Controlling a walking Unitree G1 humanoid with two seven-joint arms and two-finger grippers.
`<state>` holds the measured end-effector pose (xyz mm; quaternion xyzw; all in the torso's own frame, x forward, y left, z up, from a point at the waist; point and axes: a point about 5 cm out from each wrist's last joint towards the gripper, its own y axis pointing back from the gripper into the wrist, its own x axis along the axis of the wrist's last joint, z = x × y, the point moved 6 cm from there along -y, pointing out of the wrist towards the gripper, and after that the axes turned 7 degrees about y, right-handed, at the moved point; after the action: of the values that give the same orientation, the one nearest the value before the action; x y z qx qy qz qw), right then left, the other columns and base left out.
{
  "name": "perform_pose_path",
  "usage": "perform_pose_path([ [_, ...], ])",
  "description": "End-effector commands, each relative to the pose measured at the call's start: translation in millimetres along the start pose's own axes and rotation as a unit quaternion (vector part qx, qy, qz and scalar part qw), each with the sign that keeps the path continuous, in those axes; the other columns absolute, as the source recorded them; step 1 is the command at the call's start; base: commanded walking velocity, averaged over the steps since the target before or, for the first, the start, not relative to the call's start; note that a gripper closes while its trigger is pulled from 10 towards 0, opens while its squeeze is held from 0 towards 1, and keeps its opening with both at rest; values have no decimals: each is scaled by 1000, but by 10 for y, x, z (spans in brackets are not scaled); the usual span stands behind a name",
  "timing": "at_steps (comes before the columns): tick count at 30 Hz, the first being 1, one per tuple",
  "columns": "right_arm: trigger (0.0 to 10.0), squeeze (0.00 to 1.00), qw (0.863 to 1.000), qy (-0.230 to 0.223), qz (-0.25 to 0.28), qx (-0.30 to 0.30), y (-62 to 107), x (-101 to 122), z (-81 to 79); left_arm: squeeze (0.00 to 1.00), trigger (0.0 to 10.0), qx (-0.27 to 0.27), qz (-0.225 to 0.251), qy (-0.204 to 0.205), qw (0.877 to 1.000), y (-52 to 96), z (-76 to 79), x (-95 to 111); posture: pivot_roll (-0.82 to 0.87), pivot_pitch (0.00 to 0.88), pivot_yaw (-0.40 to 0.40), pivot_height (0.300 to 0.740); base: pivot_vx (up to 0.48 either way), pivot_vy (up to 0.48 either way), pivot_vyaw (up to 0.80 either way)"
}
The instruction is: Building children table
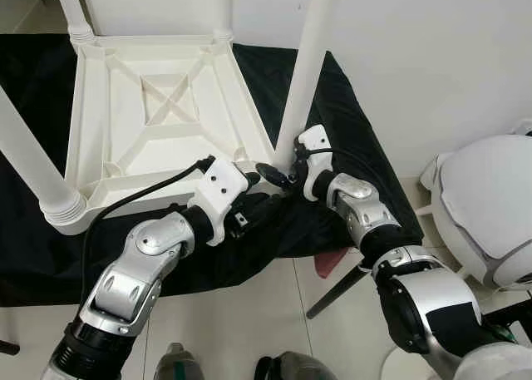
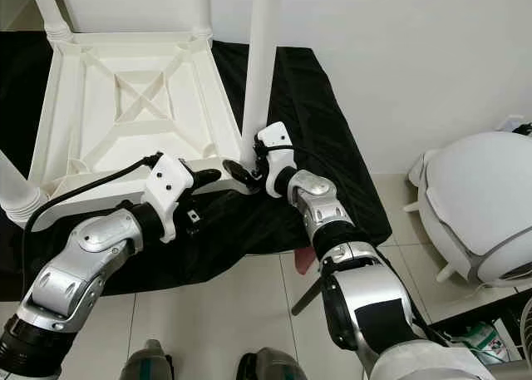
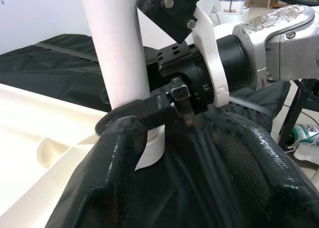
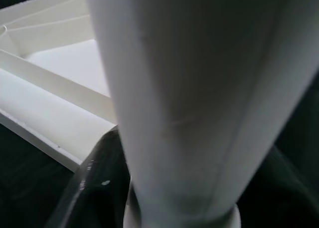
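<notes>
wall (image 1: 432, 56): white | floor (image 1: 249, 313): pale tiles | black cloth (image 1: 349, 122)

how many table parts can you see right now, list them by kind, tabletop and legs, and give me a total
Tabletop, upside down on the black cloth: 1
Legs standing up at its corners: 4
Total: 5

The right gripper has its jaws around the base of the near right leg.

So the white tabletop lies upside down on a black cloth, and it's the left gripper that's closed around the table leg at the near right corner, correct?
Not quite. The right gripper is the one closed around that table leg, as the left wrist view shows; the left gripper sits open just beside the leg's base. The rest holds: the white tabletop lies upside down on the black cloth.
</notes>
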<state>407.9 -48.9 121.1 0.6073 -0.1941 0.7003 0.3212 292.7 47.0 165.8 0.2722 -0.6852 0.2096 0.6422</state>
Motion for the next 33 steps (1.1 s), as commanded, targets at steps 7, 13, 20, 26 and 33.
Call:
perform_pose_path([
  [7, 0, 0, 1000, -11, -20, 6, 80, -163, 15, 0, 10000, -3, 4, -2, 1000, 2, 34, 18, 84, 0, -104, 740, 0, 0, 0],
  [13, 10000, 0, 1000, -10, -15, -17, 112, -150, 95, 0, 10000, -4, 4, -1, 1000, 2, 44, 16, 77, 0, -104, 740, 0, 0, 0],
  [20, 10000, 0, 996, -3, -8, -93, 140, -98, 240, 0, 10000, -8, 3, 4, 1000, 1, 87, -7, 68, 2, -105, 740, 0, 0, 0],
  [26, 10000, 0, 987, -28, -4, -157, 133, -34, 313, 0, 10000, -11, 3, 6, 1000, -12, 99, -7, 63, 6, -106, 740, 0, 0, 0],
  [33, 10000, 0, 940, -24, -5, -340, 337, 34, 525, 0, 10000, -11, 5, 7, 1000, -22, 100, -2, 58, 8, -108, 740, 0, 0, 0],
])
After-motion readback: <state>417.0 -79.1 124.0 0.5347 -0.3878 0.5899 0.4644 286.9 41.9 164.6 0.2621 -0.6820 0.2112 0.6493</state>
